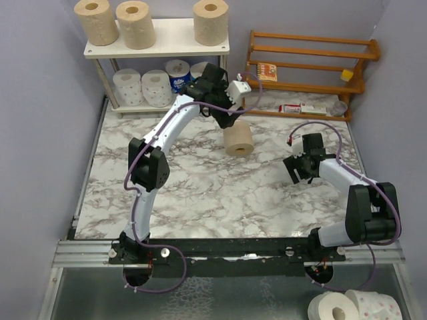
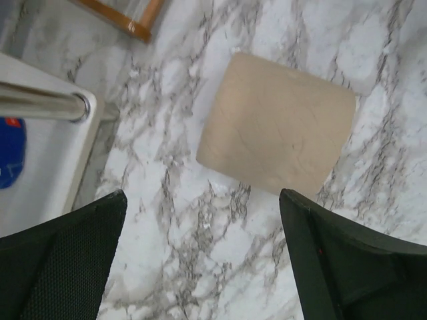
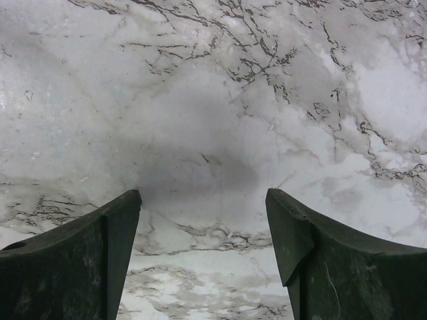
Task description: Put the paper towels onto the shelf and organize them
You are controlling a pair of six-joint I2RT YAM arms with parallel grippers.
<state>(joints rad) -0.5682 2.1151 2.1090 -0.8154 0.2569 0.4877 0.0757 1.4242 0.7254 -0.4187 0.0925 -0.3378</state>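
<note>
tan roll (image 2: 277,123) lies just ahead of parted left gripper (image 2: 203,195).

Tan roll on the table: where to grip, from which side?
From above with the open left tool. The tan roll lies on its side on the marble table, core showing at one end, so probably pinch across the middle of its curved body. Centre the tool first: the wrist view shows the roll off-centre.
</note>
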